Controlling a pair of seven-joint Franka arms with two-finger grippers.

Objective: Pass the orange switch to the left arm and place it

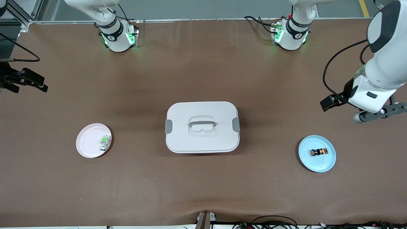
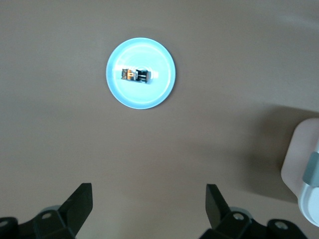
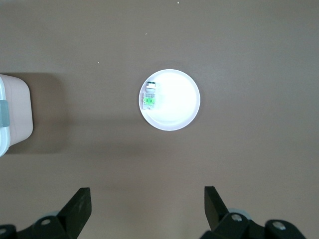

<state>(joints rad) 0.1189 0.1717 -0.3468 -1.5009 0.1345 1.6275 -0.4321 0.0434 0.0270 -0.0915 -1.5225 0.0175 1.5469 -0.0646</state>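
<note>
Left gripper, jaws apart, hovers above bare table near orange switch.

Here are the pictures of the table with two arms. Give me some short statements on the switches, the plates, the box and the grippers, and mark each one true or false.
1. The orange switch lies on the blue plate. True.
2. The box stands between the two plates. True.
3. The green-and-silver switch lies on the box lid. False: it lies on the pink plate.
4. The left gripper holds the orange switch. False: it is open, holding nothing.
5. The right gripper is open. True.
</note>
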